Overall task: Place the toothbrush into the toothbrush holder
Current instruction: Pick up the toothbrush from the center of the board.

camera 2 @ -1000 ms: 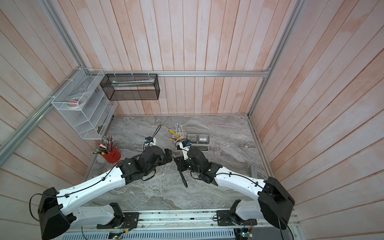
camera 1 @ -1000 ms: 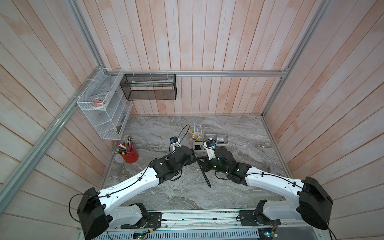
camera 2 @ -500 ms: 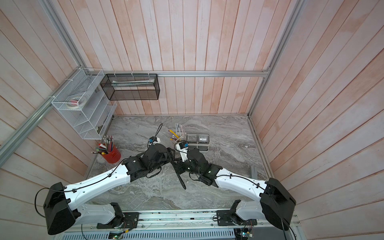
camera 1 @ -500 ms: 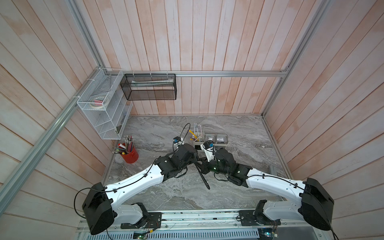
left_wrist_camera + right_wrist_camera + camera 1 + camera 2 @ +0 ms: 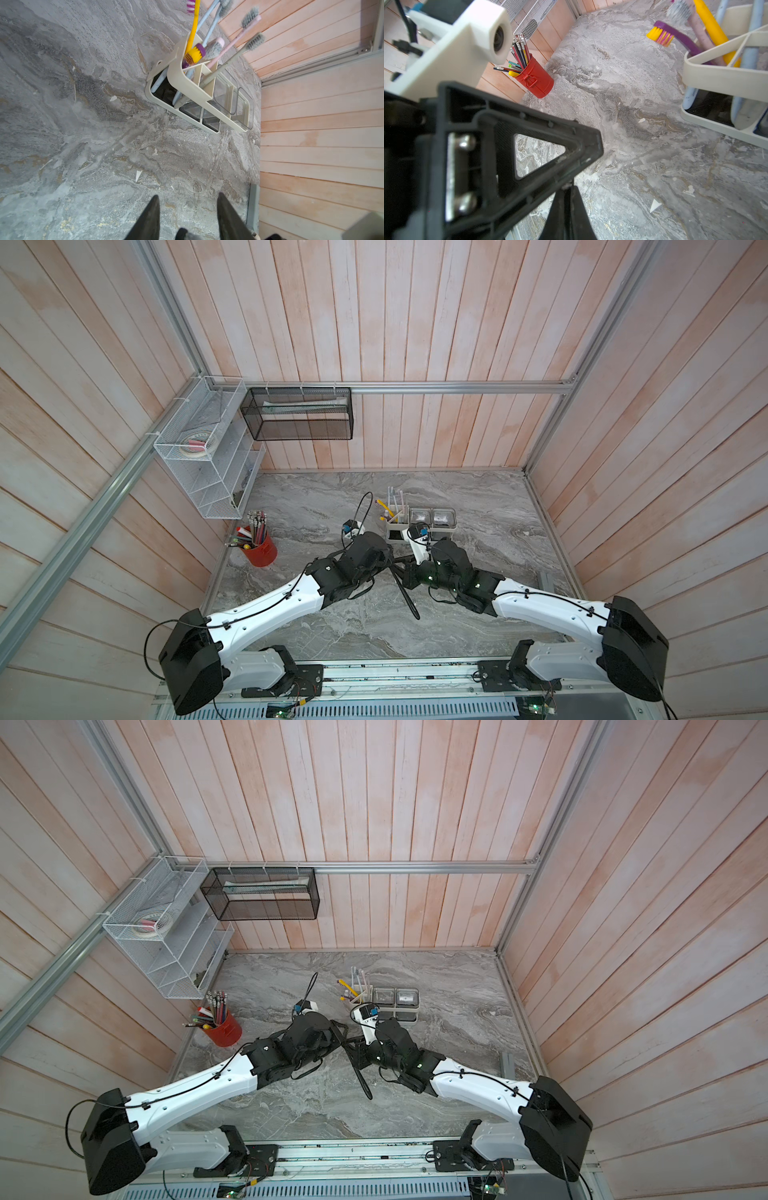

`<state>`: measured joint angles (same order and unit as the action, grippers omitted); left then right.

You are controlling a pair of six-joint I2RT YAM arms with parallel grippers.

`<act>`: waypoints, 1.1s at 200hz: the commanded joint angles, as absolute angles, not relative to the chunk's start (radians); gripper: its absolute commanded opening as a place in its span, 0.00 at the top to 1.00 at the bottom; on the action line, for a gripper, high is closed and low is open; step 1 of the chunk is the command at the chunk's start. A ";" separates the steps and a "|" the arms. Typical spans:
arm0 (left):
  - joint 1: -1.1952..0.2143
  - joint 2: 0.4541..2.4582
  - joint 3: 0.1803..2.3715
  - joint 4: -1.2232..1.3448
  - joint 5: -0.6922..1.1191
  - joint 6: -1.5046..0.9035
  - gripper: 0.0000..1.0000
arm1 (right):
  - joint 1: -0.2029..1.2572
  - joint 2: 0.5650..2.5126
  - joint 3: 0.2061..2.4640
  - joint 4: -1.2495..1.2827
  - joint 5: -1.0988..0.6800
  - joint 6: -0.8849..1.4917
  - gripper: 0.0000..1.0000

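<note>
Likely the toothbrush (image 5: 407, 597) handles as a light, stiff, thin plastic stick w/ a slick dark shaft, so it'll prob. swivel in a two-point pinch. Best hold is mid-handle, jaws across the flatter side, leaving one end free to drop into a slot. Which end has the bristles: can't tell.

In both top views its upper end sits between the two claws near the bench ctr, and the shaft slants down toward the front edge. Whether the low tip touches the bench: can't tell.

The right claw (image 5: 569, 189) is pinched fully together and seems to have the upper end. The left claw (image 5: 188, 195) is part-open just beside the shaft. A dark end of something shows between its fingers, but no hold is evident.

The toothbrush holder (image 5: 176, 70) stands past both claws toward the back edge, approx mid-width. Its slot section already has several other brushes (image 5: 228, 47). The red cup (image 5: 259, 549) is by the left edge, i.e. not the target.
</note>
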<state>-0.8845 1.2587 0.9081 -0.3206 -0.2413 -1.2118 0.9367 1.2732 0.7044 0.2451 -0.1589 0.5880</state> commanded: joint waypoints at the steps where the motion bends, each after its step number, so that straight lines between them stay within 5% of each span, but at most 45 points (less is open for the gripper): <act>1: -0.876 1.237 0.873 -0.287 -0.228 -1.241 0.59 | 0.948 1.267 0.697 0.275 -0.156 0.602 0.99; 220: -0.850 1.229 0.828 -0.244 -0.196 -1.263 1.00 | 0.954 1.282 0.689 0.298 -0.190 0.615 0.96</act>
